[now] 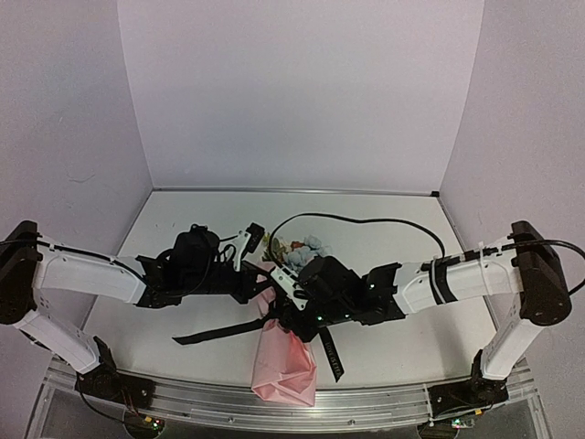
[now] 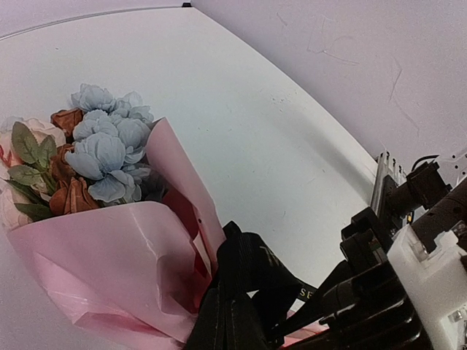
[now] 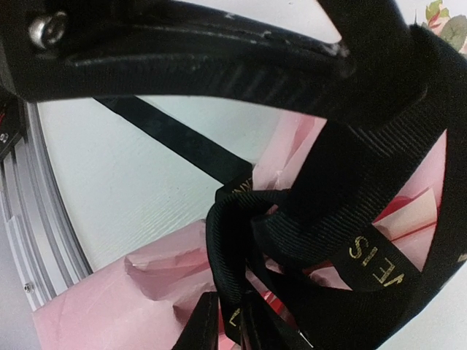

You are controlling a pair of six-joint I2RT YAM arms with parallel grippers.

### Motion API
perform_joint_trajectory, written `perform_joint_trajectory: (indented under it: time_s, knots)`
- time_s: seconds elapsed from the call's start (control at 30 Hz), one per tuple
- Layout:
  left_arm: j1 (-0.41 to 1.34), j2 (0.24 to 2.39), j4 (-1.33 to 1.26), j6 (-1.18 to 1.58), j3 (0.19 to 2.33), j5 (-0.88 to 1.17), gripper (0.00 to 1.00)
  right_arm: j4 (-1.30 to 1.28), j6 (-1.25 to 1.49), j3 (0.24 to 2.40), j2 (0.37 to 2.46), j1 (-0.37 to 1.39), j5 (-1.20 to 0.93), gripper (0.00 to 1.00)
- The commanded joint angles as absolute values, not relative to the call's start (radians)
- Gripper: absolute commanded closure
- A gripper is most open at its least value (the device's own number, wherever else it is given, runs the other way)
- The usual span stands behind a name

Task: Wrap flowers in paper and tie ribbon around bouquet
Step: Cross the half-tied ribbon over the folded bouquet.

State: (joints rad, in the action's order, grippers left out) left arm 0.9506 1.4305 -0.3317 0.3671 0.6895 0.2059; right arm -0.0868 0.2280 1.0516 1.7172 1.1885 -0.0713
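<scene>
- The bouquet (image 1: 285, 364) lies mid-tabletop (image 1: 384, 203), flower heads toward 12 o'clock.
- The right tool (image 3: 225, 315), at its 3 o'clock, is clamped on the ribbon (image 3: 182, 142).
- The left tool (image 1: 260, 279), at 9 o'clock, is closed beside the bunched ribbon.

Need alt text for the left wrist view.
Blue, peach and rust flowers wrapped in pink paper lie on a white table. A black lettered ribbon bunches against the paper, beside black robot hardware at lower right.
</scene>
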Motion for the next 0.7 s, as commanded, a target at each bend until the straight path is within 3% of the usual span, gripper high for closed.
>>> perform_joint_trajectory:
  time_s: [0.0,0.67]
  knots:
    - [0.937,1.385,-0.35,0.373,0.67,0.175,1.0,-0.074,0.236,1.03,1.68,1.194,-0.051,0.97]
    - [0.898,1.233,-0.31,0.432,0.565,0.11,1.0,-0.195,0.26,0.912,1.544,1.209,0.108,1.0]
